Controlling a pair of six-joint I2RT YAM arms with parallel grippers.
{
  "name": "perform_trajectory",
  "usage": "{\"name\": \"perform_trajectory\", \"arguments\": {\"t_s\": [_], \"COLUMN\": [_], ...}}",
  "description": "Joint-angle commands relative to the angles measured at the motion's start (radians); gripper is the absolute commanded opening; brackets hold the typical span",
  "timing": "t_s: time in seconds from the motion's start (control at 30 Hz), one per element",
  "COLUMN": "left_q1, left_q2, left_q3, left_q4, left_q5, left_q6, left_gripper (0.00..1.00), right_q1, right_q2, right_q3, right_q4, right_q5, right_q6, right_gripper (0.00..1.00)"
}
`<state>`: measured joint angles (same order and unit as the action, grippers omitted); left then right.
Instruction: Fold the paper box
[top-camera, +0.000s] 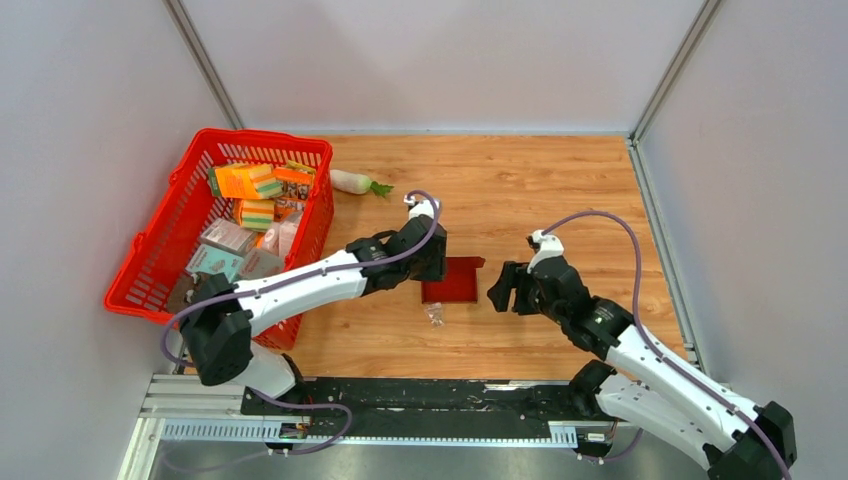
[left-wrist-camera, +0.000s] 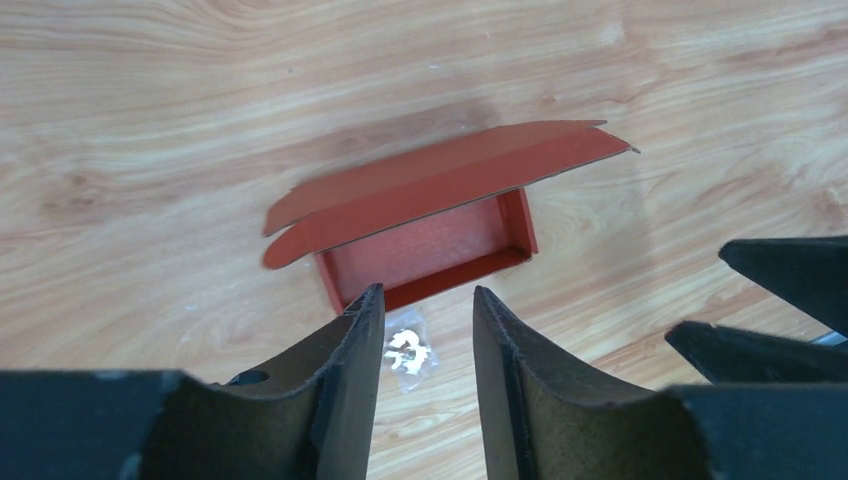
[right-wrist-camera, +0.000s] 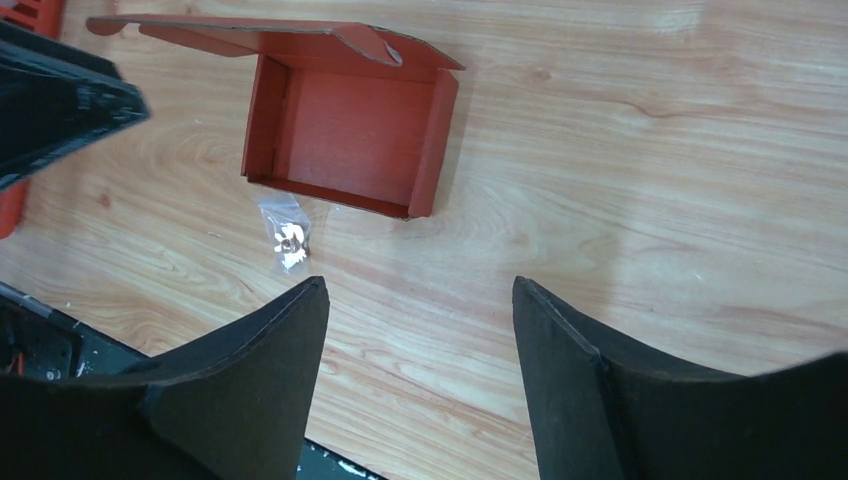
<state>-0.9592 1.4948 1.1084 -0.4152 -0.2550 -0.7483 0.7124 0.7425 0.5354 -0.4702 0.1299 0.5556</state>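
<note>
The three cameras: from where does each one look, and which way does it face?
Top external: above and behind the arms, looking down at the table; both arms show.
Left wrist: on the left arm, facing the paper box from the left; the open left gripper shows.
Right wrist: on the right arm, facing the box from the right; the open right gripper shows.
Both wrist views share the box and a small clear bag.

— How many here?
— One paper box (top-camera: 452, 281), one clear sachet (top-camera: 434, 315), one red basket (top-camera: 262, 136) (its packs (top-camera: 245, 182) too piled to count), one white radish (top-camera: 352, 181).
— Grippers?
— Two: left gripper (left-wrist-camera: 428, 296), right gripper (right-wrist-camera: 420, 286).
</note>
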Motion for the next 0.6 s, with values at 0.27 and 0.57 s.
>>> {"name": "perform_trajectory", "arguments": {"t_s": [0.27, 0.57], "left_q1": [0.023, 0.023], "left_q2": [-0.468, -0.810], "left_q3": [-0.409, -0.489], "left_q4": [0.015, -0.128], "left_q5": [-0.121, -0.190], "left_q6": [0.040, 0.017], "left_gripper": [0.53, 0.54], "right_q1": [0.341, 0.452], "right_q2": [0.404, 0.914], "right_q3": [0.190, 0.603], "right_q4": [0.068, -0.235], "right_q5": [0.102, 0.289], "right_q6": [0.180, 0.213], "right_gripper": [0.76, 0.70]}}
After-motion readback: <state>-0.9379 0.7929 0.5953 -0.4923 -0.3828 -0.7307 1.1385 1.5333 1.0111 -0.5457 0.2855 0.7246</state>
